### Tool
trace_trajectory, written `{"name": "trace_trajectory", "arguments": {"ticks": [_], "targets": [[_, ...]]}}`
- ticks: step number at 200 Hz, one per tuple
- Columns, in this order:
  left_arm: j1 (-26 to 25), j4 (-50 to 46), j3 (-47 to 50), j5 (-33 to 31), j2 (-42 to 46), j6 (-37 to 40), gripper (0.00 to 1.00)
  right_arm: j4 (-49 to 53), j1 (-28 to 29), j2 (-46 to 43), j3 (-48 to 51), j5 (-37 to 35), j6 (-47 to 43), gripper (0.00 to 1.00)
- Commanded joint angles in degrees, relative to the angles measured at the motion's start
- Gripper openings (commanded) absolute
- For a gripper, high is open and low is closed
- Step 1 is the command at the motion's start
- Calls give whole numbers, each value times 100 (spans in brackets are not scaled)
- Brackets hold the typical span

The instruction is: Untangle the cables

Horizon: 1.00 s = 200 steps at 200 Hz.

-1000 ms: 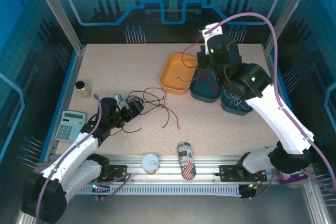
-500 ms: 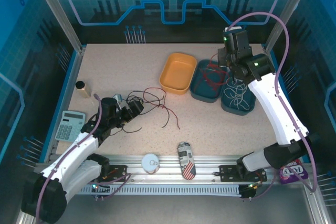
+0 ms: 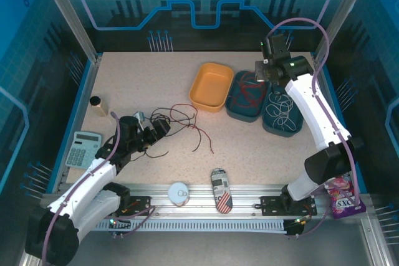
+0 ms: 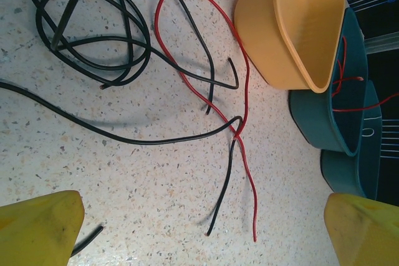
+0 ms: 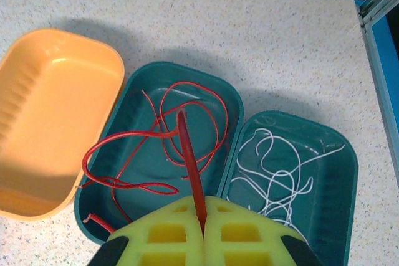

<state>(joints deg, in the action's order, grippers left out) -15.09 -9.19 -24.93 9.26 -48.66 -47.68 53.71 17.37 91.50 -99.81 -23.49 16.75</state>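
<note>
Sorting looks well past halfway, judging by how things lie. Right claw (image 5: 202, 207) is pressed together, pinching a thin red cable (image 5: 187, 147). That strand runs forward from the pinch into loose red loops lying in the teal oval plastic bin (image 5: 181, 65) directly below and ahead of it. Just right of that claw, a second teal bin (image 5: 354, 160) holds a heap of thin white cables (image 5: 274, 166). To its left, the orange plastic tray (image 5: 56, 110) has no wire in it.

Left claw (image 4: 201, 232) is spread wide and grips nothing, poised low over the speckled tabletop (image 4: 124, 204). Ahead of it and to its left lies a coil of thin black cables (image 4: 100, 40), with long black ends trailing across. Another red strand (image 4: 247, 179) crosses these black ends straight ahead of the claw.

What seems left is letting go of the pinched red cable into its bin, then freeing the last red strand from the black ones and putting those away, probably into the orange tray.
</note>
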Motion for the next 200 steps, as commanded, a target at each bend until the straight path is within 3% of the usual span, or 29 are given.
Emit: {"name": "trace_trajectory", "arguments": {"ticks": [1, 55, 150, 200], "targets": [[59, -147, 1, -82, 71, 48, 99, 357, -104, 210, -216, 224, 188, 0], [59, -127, 6, -67, 80, 38, 99, 1051, -231, 848, -697, 275, 284, 0], [59, -120, -74, -33, 18, 84, 99, 1062, -443, 2498, -1688, -511, 102, 0], [59, -189, -39, -20, 82, 94, 99, 838, -510, 2981, -1654, -339, 91, 0]]}}
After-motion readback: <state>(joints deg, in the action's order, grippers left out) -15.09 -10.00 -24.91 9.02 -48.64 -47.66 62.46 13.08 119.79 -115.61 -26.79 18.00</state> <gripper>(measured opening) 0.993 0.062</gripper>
